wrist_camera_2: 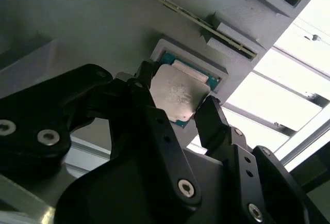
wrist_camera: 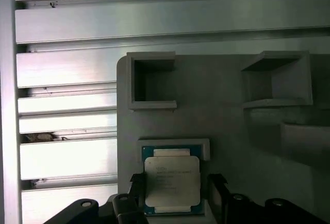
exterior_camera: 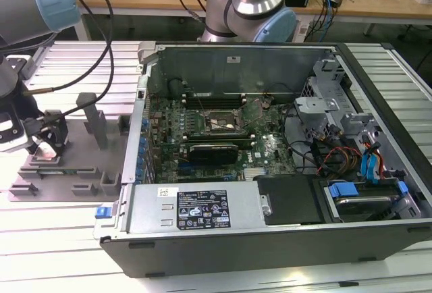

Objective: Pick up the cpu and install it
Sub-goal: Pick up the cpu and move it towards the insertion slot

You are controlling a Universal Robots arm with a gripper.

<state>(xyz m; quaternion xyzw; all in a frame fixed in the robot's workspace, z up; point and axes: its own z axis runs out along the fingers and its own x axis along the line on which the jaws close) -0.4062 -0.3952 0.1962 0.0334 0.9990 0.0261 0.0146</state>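
Open jaws, not yet clamped, are set astride cpu (wrist_camera: 171, 185) in fixture pocket (wrist_camera: 175, 142). If closed off-ctr, it could be cocked, jammed or dropped.

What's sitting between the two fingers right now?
The cpu, seated in its pocket in the grey fixture plate, lies between the fingers in both wrist views, one finger on either side. Nothing else sits in that gap.
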